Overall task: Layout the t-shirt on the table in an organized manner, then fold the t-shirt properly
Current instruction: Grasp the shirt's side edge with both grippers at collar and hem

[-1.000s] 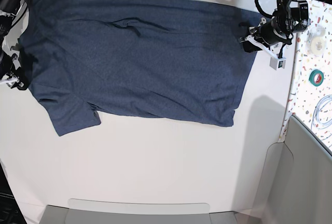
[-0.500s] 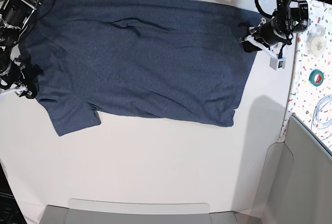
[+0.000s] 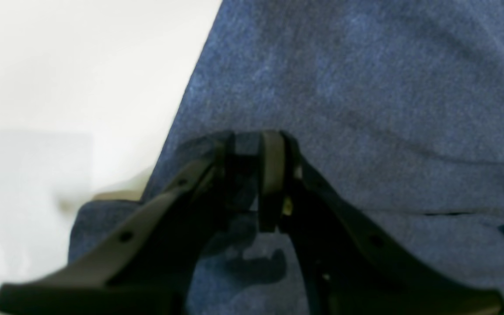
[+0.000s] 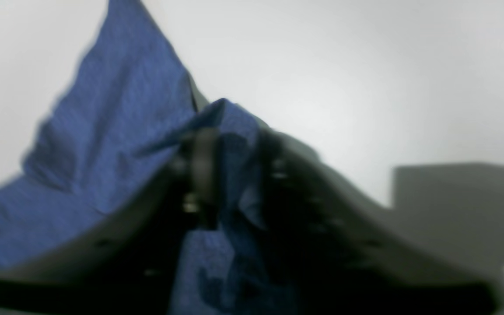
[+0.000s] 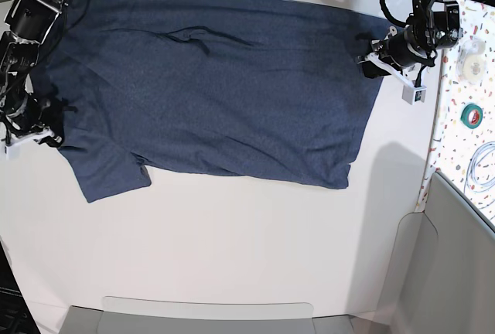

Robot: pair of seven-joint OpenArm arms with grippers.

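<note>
Both sets of jaws over cloth, not holding any yet: left gripper (image 3: 252,179) hovering above the t-shirt (image 5: 209,86) at approx 3 o'clock in base view, right gripper (image 4: 230,175) closing over a small peak of sleeve-side fabric at 9 o'clock (blurry). Shirt spread across far half of the table (image 5: 232,257), mostly flat. Risks: thin pinch slipping under pull, uneven tension btwn arms re-wrinkling or skewing the cloth.
</note>
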